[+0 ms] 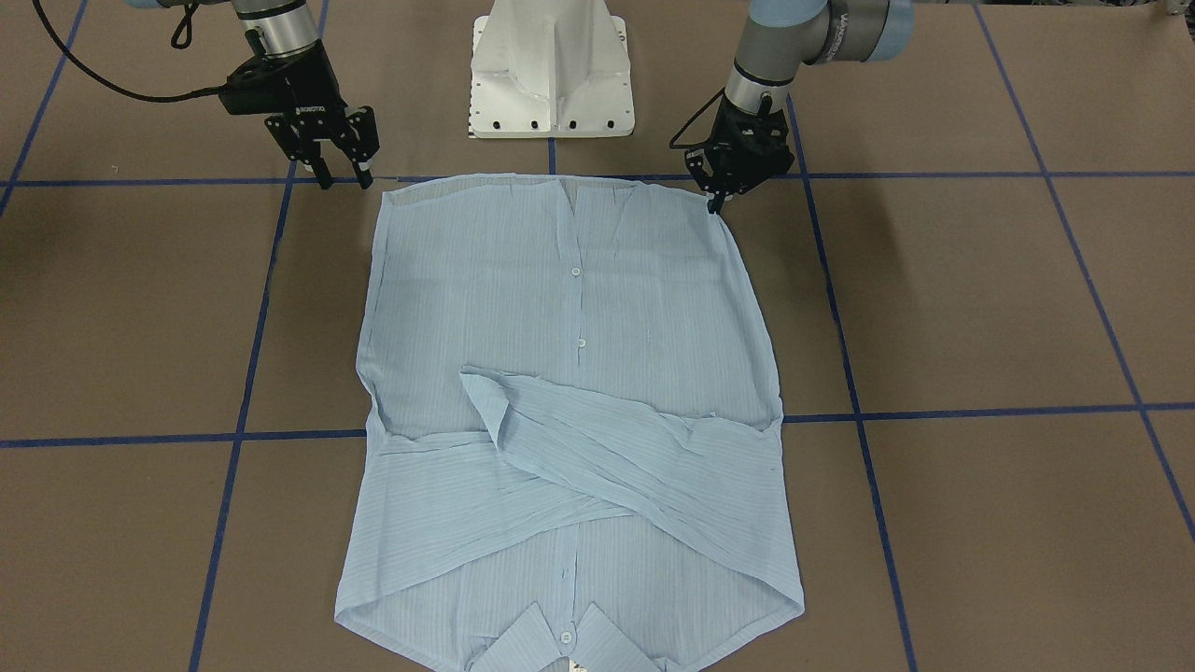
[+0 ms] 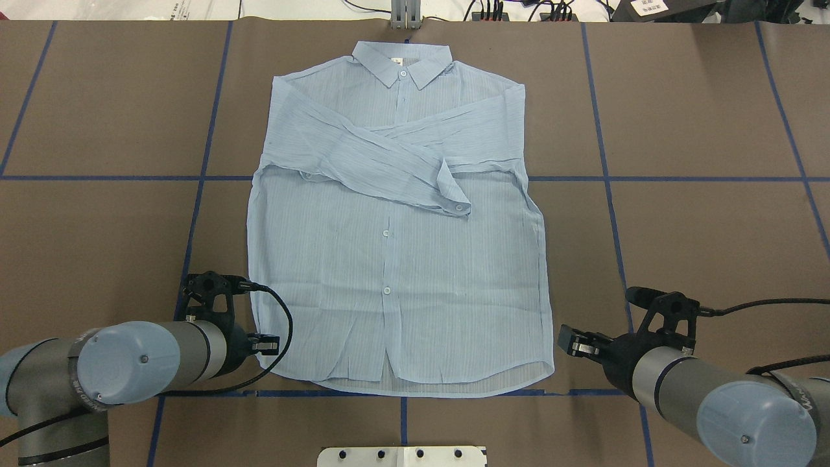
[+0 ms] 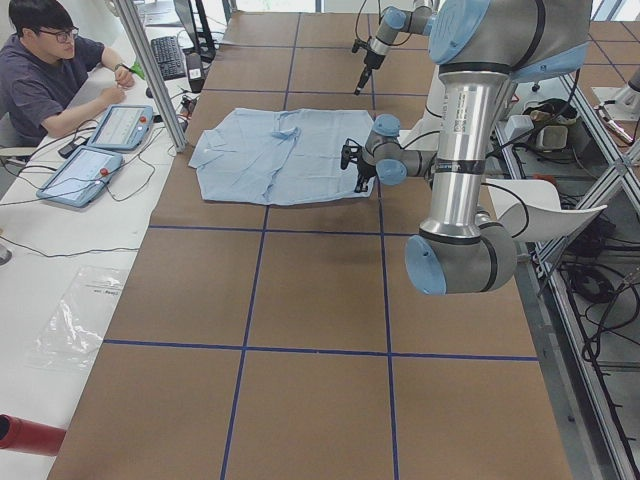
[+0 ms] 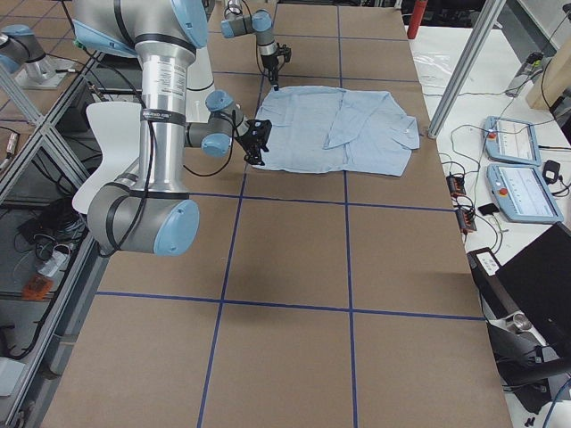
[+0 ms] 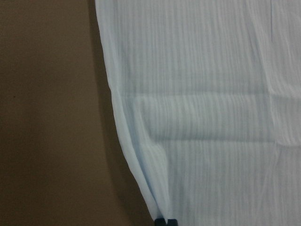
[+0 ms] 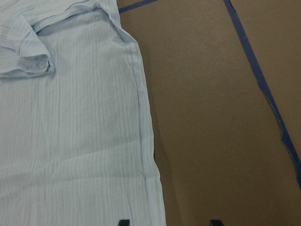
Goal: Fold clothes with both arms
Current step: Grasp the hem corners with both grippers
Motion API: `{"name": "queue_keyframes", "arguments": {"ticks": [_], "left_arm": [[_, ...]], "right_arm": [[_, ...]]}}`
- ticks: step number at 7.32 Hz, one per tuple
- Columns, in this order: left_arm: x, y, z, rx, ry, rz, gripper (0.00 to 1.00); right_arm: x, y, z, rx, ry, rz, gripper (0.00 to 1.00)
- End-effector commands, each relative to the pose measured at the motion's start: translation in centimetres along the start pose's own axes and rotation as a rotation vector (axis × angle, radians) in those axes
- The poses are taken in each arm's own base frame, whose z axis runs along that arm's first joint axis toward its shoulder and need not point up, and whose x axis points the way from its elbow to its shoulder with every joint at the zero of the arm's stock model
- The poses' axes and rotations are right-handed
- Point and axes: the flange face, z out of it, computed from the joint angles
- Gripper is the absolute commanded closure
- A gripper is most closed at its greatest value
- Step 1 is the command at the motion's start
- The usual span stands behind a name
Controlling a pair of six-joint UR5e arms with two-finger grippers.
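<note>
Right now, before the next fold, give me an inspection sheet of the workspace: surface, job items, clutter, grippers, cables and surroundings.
Surface: brown table, flat, marked with a blue tape grid.
Job's things: shirt lies spread out and buttoned, both sleeves crossed over the chest, collar on the far side from the robot.
Clutter: nothing seen on the table.
Grippers: left gripper shut on the shirt at one hem corner; right gripper open at the other hem corner.
Cables: left wrist cable loops beside the hem corner; right wrist cable runs off to the side, away from the shirt.
Surroundings: white pedestal base; a person seated at a side desk with two tablets.
</note>
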Motion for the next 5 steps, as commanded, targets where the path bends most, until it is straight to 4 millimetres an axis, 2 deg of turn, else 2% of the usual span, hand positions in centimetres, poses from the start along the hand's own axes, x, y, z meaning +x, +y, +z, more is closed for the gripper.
{"name": "queue_keyframes", "arguments": {"ticks": [1,2,5], "left_arm": [[0.3,-0.4,-0.7,0.031,0.009,-0.001,1.0],[0.5,-0.2,-0.7,0.029,0.012,0.002,1.0],[0.7,-0.2,-0.7,0.03,0.014,0.006,1.0]], "right_arm": [[-2.6,2.3,2.7,0.032,-0.021,-0.004,0.37],[-3.0,3.1,4.4,0.051,-0.008,-0.013,0.37],[-2.0,4.3,5.4,0.077,0.076,-0.068,0.38]]}}
